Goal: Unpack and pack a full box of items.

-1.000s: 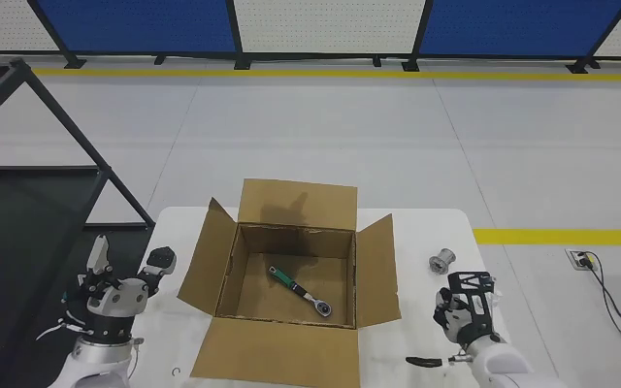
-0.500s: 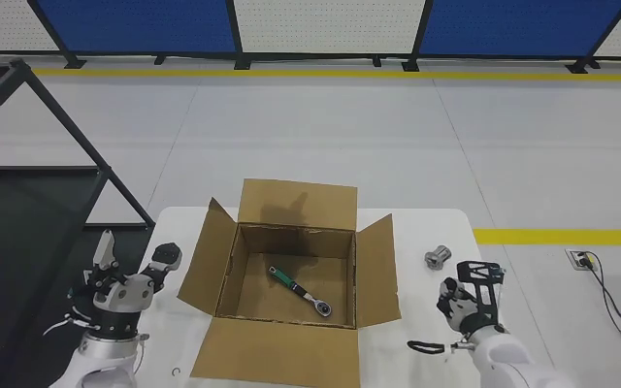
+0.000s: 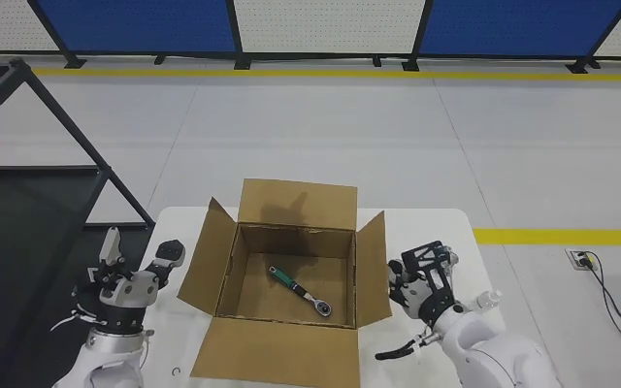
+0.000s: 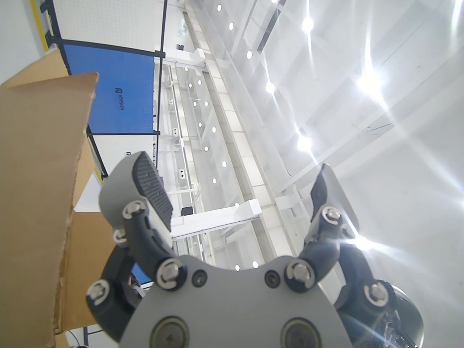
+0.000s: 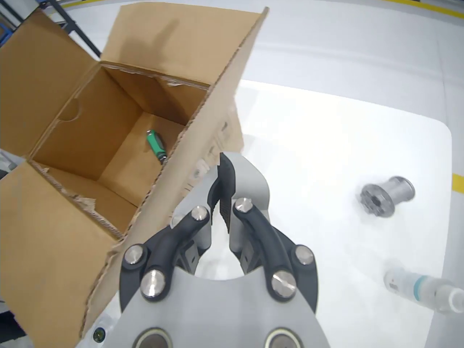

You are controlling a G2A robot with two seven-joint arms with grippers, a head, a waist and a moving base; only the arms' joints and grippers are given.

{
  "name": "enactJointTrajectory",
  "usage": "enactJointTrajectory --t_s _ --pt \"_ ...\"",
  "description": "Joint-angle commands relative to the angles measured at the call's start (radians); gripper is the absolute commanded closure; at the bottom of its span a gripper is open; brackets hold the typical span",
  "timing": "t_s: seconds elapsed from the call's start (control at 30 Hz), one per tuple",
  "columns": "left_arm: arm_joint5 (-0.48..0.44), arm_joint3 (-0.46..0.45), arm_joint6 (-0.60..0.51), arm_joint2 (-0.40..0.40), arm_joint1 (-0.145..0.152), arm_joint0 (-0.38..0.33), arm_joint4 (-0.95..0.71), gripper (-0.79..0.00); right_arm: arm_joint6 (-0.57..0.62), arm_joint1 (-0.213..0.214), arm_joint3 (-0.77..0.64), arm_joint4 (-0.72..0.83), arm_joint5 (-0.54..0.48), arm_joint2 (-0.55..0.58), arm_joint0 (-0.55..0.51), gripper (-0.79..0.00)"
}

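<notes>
Raise your right gripper (image 5: 222,172) (clenched empty; the left gripper (image 4: 235,175) gapes open) above the box flap (image 5: 214,139) before opening over the wrench (image 3: 299,291).

Floor (image 3: 320,136): pale grey, smooth, faintly glossy. A thin yellow line (image 3: 291,73) runs along its far edge, just before a partition fence. The fence is made of blue panels (image 3: 136,24) alternating with white perforated panels (image 3: 325,24), set between black posts (image 3: 233,34) on flat feet. A second, wider yellow stripe (image 3: 543,236) lies on the floor at the right. Near it sits a socket block (image 3: 579,259) with a dark cable trailing off. At the left, a black metal frame (image 3: 68,121) slants over a dark floor patch (image 3: 39,223). Surface (image 3: 437,225): white, rounded corners. Overhead is a white ceiling (image 4: 398,128) with beams, and rows of round lamps (image 4: 307,22) glaring hard.
</notes>
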Motion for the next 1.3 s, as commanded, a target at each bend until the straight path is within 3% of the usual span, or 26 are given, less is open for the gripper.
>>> enactJointTrajectory --t_s 0.0,0.27,0.43,0.53,0.6,0.67,0.7,0.83,1.27 --pt "0.0 0.002 0.001 0.002 0.0 -0.001 0.001 -0.785 0.005 0.0 -0.008 -0.005 -0.011 -0.017 0.01 0.0" --pt "0.001 0.007 0.005 0.005 -0.001 -0.005 0.0 -0.785 0.033 -0.002 0.017 -0.004 -0.029 -0.095 0.08 0.0" --pt "-0.005 0.013 0.004 -0.005 -0.001 -0.004 -0.008 -0.785 0.041 -0.005 0.048 -0.032 0.013 -0.125 0.124 0.0" --pt "-0.008 0.013 0.002 -0.014 -0.001 0.001 -0.017 -0.785 0.048 -0.006 0.061 -0.051 0.068 -0.112 0.14 -0.339" --pt "-0.009 0.013 -0.002 -0.018 -0.001 0.005 -0.022 -0.785 0.056 -0.005 0.062 -0.057 0.104 -0.088 0.146 -0.422" --pt "-0.011 0.013 -0.005 -0.021 -0.002 0.01 -0.026 -0.785 0.071 -0.002 0.061 -0.07 0.132 -0.061 0.15 -0.653" --pt "-0.012 0.014 -0.007 -0.023 -0.002 0.012 -0.028 -0.785 0.08 -0.001 0.06 -0.073 0.142 -0.05 0.152 -0.699" --pt "-0.015 0.012 -0.011 -0.03 -0.002 0.019 -0.039 -0.785 0.129 0.002 0.084 -0.067 0.175 -0.008 0.18 -0.785" --pt "-0.025 -0.009 -0.013 -0.038 -0.004 0.051 -0.048 -0.785 0.201 0.001 0.372 -0.055 0.347 0.064 0.397 -0.785"
